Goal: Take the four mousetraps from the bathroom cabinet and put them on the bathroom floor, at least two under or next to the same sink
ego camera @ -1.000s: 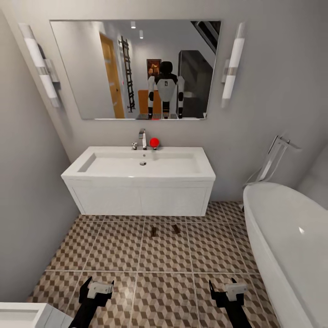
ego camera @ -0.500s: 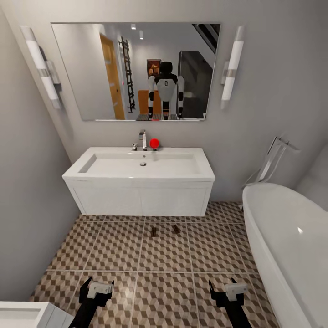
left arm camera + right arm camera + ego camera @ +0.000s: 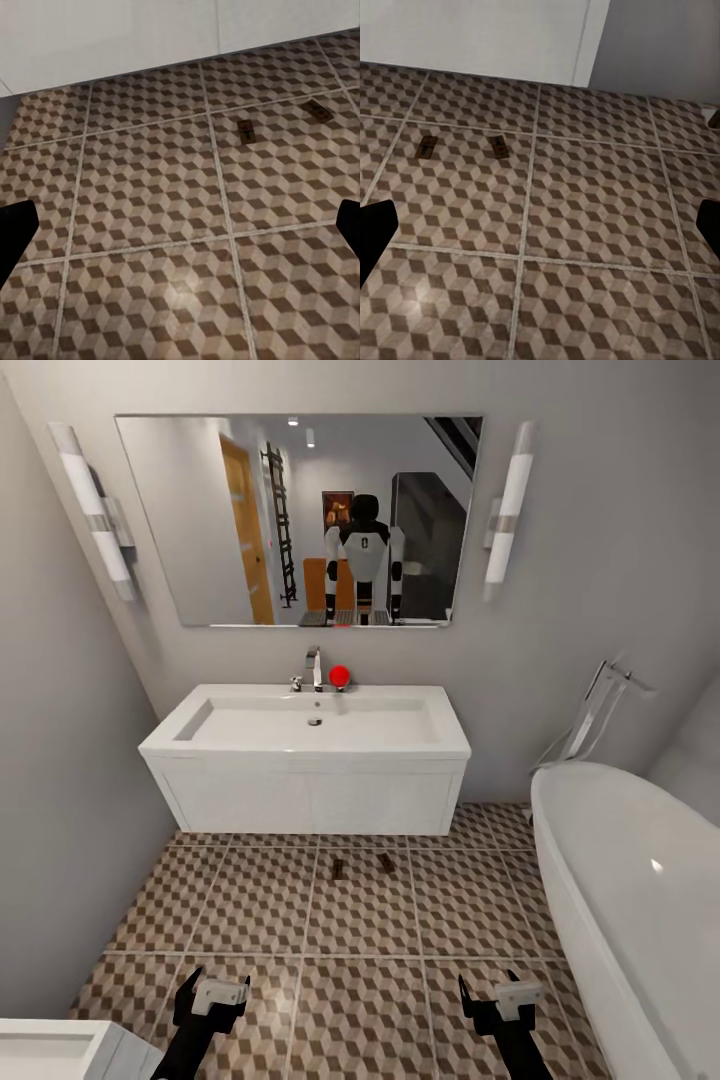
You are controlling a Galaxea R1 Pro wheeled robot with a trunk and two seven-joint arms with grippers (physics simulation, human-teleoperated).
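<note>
Ahead of your grippers, the bathroom floor (image 3: 250, 905) of cube-patterned tiles carries two mousetraps (image 3: 337, 870), lying flat near each other, well beyond both fingertips, just before the sink.

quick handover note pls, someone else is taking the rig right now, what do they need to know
Left gripper: open, holding nothing, high over the bathroom floor.
Right gripper: open, holding nothing, also high over the tiles.
Mousetraps: two lie flat on the floor just in front of the sink, one beside the other, apart from each other.
Done: two traps placed next to the sink, on the same tiled surface.
Left: two more traps to bring to this floor; the cabinet is not in front of the robot here.
</note>
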